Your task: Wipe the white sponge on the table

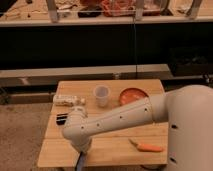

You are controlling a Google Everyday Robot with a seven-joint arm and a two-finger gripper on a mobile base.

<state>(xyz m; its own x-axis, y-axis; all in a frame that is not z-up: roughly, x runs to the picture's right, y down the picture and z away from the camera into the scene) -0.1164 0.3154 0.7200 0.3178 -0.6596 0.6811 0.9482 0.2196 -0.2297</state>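
Worktop [55,150]: small, of light tan wooden planks with seams showing; stands on a speckled floor [20,135]
Arm [125,117]: thick and white; reaches in from the right across the middle of the worktop; bends downward at the front left
Gripper [82,156]: below the wrist at the front left edge of the worktop, pointing down; fingers together, clamped on the white sponge
White sponge [79,163]: only a thin blue-grey strip shows, under the gripper at the worktop's front edge; cannot tell whether it lies flat on the planks
Black bar [60,118]: left side of the worktop; mostly hidden behind the bend of the arm; only its left end shows
White bottle [68,100]: lying on its side at the back left, behind the black bar; has markings on it
Cup [101,95]: pale and upright at back centre; just right of the bottle, not touching it
Plate [134,95]: orange-red and round, back right, near the cup; its front rim is covered by the arm
Carrot [146,147]: orange, lying at the front right; well apart from the gripper
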